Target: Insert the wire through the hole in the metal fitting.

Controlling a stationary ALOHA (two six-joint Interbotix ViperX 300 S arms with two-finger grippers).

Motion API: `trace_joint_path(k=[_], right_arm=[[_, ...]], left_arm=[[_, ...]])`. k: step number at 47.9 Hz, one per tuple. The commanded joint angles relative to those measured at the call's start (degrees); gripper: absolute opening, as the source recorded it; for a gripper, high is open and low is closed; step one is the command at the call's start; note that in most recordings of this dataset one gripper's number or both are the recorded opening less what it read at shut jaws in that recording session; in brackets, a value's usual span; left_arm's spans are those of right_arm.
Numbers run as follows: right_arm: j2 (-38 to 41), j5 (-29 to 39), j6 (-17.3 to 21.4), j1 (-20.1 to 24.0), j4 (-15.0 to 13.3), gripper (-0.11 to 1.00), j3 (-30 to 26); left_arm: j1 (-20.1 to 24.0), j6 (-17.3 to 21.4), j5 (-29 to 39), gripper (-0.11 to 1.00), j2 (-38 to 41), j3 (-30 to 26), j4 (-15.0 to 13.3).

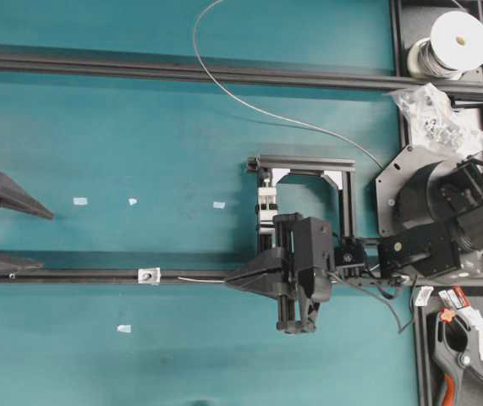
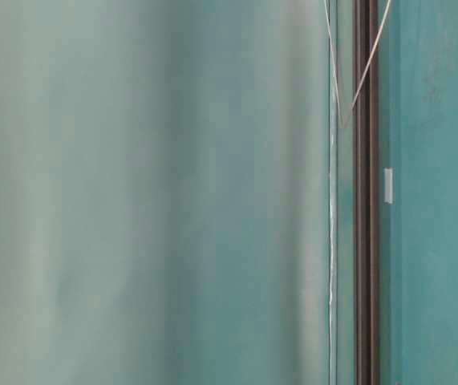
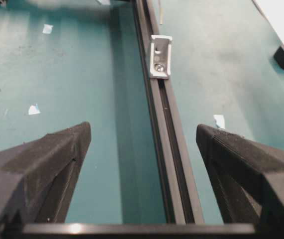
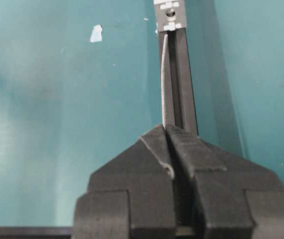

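With the right pincer pressed together on the wire, we are at the threading step: a short free end sticks out past the fingertips and runs along the rail toward the fitting. In the right wrist view the tip ends just short of the fitting, a little to the left of its dark hole, and the end bows slightly, so it is not yet through. The fitting sits on the rail, between the two arms in the overhead view, nearer the right one. Beyond it, the left pincer stands spread wide on either side of the rail, holding nothing and well apart from the fitting. Behind the right arm, the rest of the wire loops back over the tabletop toward the spool in the far corner.

We judge the next move calls for a small sideways correction to line the tip up with the hole, then a slow, straight push along the rail. The thin end may buckle or slide past the fitting's face if it goes in off-centre.
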Motion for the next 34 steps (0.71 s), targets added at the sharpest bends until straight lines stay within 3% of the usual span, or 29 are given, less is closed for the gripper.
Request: trace_joint_path(k=[1,34], right_arm=[[-0.4,-0.4,-0.1,0.3,0.2,0.0,-0.2],[0.5,-1.7,0.0,0.3,2.4,0.0,1.1]], left_arm=[[-0.4,0.1,-0.5,0.79,-0.4,-0.4,0.1],[-0.6,0.2,-0.6,0.79,-0.2,-0.4,0.1]])
